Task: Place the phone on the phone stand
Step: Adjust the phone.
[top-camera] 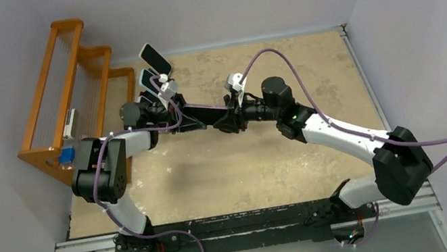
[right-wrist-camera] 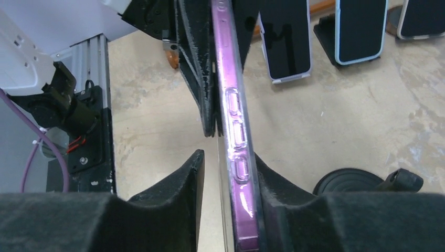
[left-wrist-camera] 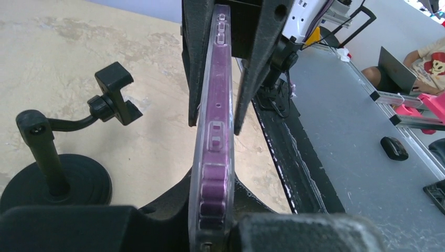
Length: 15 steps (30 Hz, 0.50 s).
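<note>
Clamping the phone [left-wrist-camera: 212, 136] edge-on in mid-air with the left end effector [left-wrist-camera: 210, 202], right end effector [right-wrist-camera: 228, 160] slack (gap showing on one side), long axis spanning both, phone stand [left-wrist-camera: 50, 157] near the middle of the counter [left-wrist-camera: 78, 47], nearer the right arm.

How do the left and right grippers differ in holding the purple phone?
The left gripper clamps the phone on both sides; the right gripper shows a gap beside one finger. The left gripper reaches from the left, the right gripper from the right. Both straddle it.
</note>
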Tool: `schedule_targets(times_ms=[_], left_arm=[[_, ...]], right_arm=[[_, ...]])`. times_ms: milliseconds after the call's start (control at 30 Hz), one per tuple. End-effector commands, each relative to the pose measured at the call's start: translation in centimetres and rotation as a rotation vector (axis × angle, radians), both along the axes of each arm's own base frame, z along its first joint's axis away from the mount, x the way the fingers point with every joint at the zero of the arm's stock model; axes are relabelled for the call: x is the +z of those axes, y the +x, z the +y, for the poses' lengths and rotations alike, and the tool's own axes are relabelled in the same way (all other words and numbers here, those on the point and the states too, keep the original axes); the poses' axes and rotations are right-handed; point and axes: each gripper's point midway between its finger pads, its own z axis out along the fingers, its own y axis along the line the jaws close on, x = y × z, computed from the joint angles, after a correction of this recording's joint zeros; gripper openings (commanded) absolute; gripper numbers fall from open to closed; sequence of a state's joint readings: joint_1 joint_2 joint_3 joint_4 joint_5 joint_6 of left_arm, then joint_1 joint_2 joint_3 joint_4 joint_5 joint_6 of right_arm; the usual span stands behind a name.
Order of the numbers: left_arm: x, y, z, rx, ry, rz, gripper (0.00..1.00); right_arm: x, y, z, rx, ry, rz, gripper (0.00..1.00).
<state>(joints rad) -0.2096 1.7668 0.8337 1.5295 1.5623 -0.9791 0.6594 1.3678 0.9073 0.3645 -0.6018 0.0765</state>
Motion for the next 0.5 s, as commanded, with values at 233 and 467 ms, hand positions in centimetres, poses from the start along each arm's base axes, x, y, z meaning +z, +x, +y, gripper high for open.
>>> schedule_targets(times_ms=[233, 467], left_arm=[[7.1, -0.1, -0.2, 0.138, -0.205, -0.363, 0.0], [7.6, -0.2, -0.2, 0.137, -0.208, -0.36, 0.0]], right_arm=[[8.7, -6.2, -1.6, 0.114, 0.478, -0.332, 0.47], [9.1, -7.5, -0.8, 0.225, 0.563, -0.327, 0.22]])
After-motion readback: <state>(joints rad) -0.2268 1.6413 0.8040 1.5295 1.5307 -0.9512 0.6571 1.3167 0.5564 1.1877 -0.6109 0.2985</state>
